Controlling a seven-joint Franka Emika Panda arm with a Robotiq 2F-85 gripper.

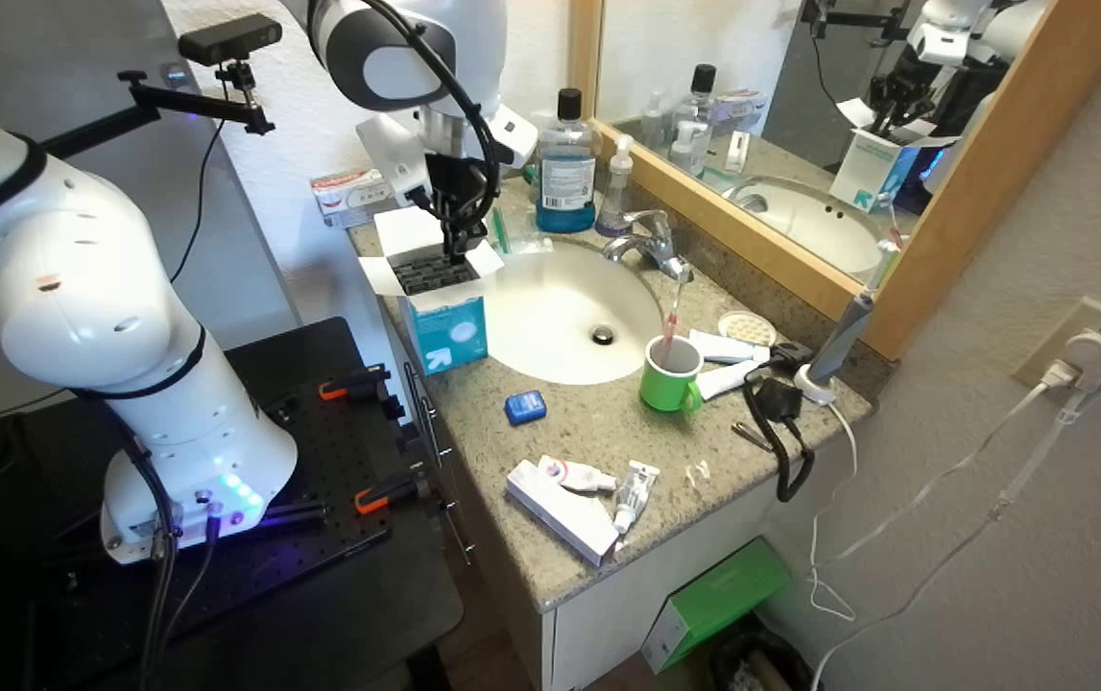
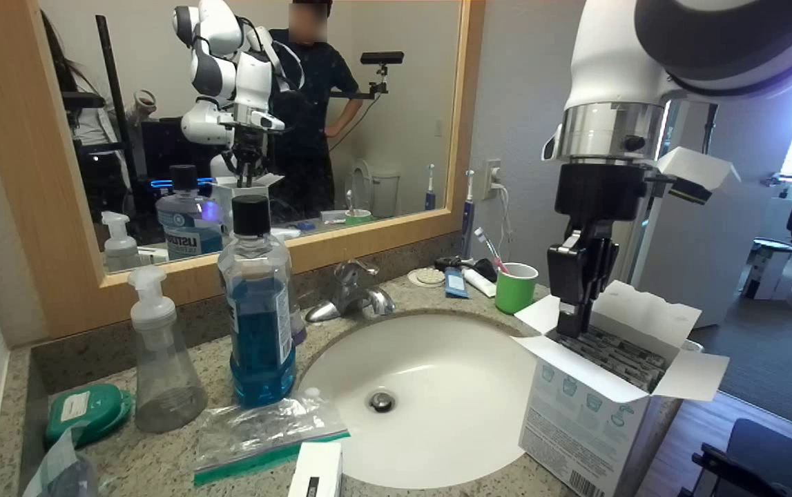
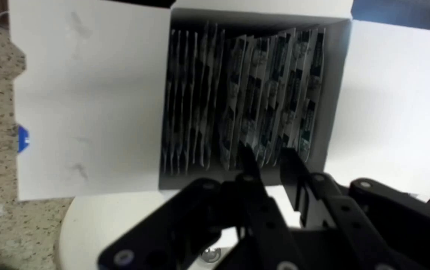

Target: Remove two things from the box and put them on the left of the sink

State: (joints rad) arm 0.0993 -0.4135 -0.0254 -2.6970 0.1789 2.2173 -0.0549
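Nearest the camera in the wrist view is the black two-finger mechanical gripper [image 3: 268, 153]; its fingers stand partly apart, with a gap between the tips and nothing visibly clamped; contact with the contents below cannot be determined. In both exterior views, the fingers point down into the mouth of the upright white-and-teal cardboard box [image 1: 451, 331], flaps spread outward. Inside the box, thin printed packets [image 3: 271, 90] stand on edge in two rows. Left to right from the box in an exterior view: small blue plastic container [image 1: 525, 408], on the speckled countertop [image 1: 598, 417]; clear plastic bottle of blue liquid with black cap [image 1: 566, 182], upright; white oval sink [image 1: 550, 317], just beside the box; chrome faucet [image 1: 651, 242]; green cup with handle [image 1: 667, 384], holding a tilted toothbrush [image 1: 672, 321].
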